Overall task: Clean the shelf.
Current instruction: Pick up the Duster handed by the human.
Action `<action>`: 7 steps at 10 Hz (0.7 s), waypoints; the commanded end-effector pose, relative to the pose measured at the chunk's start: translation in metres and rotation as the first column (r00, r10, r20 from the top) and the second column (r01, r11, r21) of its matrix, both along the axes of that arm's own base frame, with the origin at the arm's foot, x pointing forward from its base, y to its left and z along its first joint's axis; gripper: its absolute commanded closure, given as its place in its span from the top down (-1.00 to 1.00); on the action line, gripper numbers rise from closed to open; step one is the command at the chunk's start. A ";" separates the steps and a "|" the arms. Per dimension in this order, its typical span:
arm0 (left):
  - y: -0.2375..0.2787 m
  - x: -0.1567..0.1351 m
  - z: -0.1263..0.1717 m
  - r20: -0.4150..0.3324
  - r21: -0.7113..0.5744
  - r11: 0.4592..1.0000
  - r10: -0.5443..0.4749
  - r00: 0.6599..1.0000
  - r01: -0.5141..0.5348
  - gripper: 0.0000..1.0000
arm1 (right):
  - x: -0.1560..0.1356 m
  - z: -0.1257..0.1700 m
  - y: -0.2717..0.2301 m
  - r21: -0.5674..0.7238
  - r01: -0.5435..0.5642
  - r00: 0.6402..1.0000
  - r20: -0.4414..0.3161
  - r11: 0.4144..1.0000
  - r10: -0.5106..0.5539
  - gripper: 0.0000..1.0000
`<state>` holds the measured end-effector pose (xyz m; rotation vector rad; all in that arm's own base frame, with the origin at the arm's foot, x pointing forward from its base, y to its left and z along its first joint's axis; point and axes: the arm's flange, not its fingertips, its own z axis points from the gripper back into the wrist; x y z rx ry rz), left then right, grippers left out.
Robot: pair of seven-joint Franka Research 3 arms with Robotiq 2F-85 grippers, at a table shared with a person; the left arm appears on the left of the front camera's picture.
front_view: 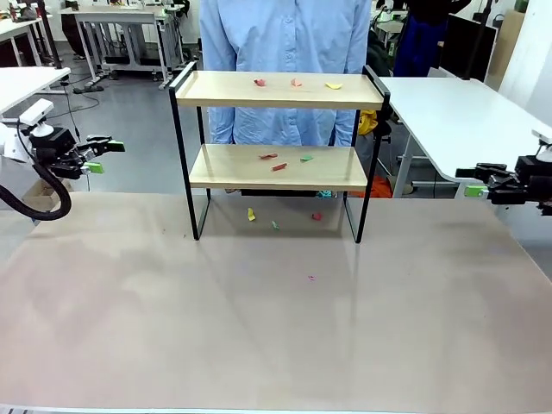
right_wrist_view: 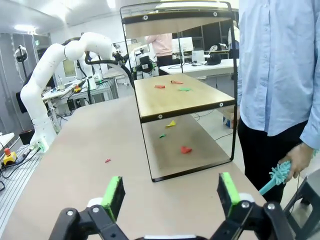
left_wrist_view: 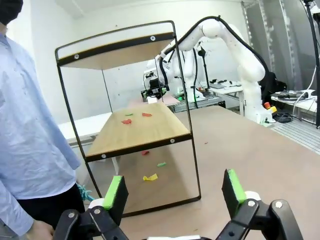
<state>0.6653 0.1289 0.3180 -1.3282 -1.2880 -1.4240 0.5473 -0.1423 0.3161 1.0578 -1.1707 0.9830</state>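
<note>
Wooden shelf stands between left tool and right tool, both spread wide, empty.

Front camera: fixed at the robot's side of the table, looking slightly down across it at the shelf, long side on, with the person behind.

Left wrist camera: low, looks past the left gripper at one end of the shelf; right arm beyond.

Right wrist camera: looks past the right gripper at the opposite end; left arm beyond.

All three share the shelf, the scraps under it and the person.
</note>
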 end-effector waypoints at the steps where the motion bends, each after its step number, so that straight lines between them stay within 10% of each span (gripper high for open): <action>1: 0.003 0.006 0.006 0.007 -0.052 0.999 0.006 1.000 -0.006 1.00 | 0.006 0.004 -0.002 0.048 0.005 0.998 0.060 0.999 -0.008 1.00; 7: 0.008 0.011 0.014 -0.011 -0.111 0.992 0.064 0.998 -0.065 1.00 | 0.017 0.020 -0.011 0.082 -0.035 0.998 0.060 0.996 0.030 1.00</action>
